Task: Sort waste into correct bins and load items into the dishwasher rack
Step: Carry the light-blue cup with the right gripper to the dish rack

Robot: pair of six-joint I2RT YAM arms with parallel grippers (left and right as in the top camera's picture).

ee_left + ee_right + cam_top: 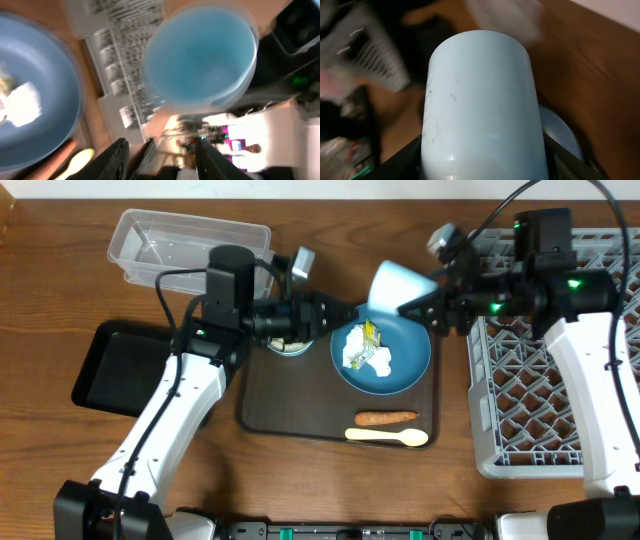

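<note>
Overhead shows the right tool (418, 302) clamped on one pale blue cup (398, 283), just past the far rim of the one dark blue plate (405, 368) and near the left edge of the rack (540, 410). Only the left wrist view shows the cup's hollow inside, and the left tool (161, 150) parted and empty. One crumpled paper (372, 358), one carrot (385, 418) and one spoon (388, 437) lie nearby, with bare surface (340, 220) behind the cup.

You get no straight path over the dark blue round plate (408, 368): the left gripper (352, 311) and the right gripper (415, 303), clamped on a pale blue cup (396, 282), face each other just above its back rim. An orange carrot piece (385, 418) and a cream spoon (387, 437) fill the front right of the flat brown serving tray (290, 402); its front left is bare. The light-grey lattice rack (540, 405) has open cells in front of the right arm.
</note>
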